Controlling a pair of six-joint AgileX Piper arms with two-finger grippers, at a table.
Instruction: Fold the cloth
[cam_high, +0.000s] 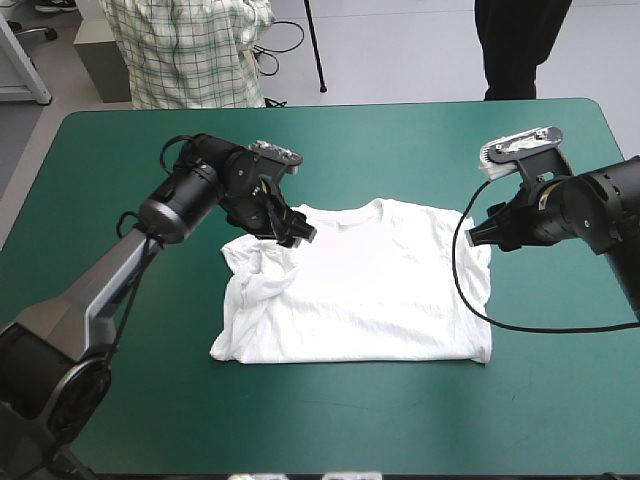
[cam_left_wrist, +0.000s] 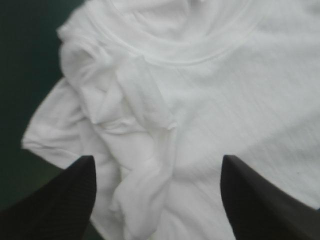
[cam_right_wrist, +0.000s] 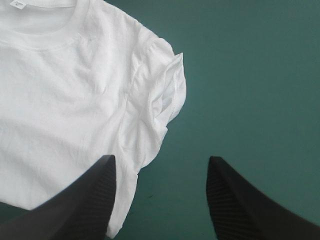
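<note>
Both open and empty, the left end effector (cam_high: 291, 231) hovers over the crumpled ten-o'clock shoulder of the T-shirt (cam_high: 370, 290), closer than the right end effector (cam_high: 474, 236) off its two-o'clock sleeve.

The left arm (cam_high: 92, 295) has a grey link and black rounded joints; the right arm (cam_high: 600, 210) is black. Fingers (cam_right_wrist: 87, 202) are black, finely ribbed fins.

A teal-green cover (cam_high: 330, 425) lies smooth over the table (cam_high: 400, 107).
</note>
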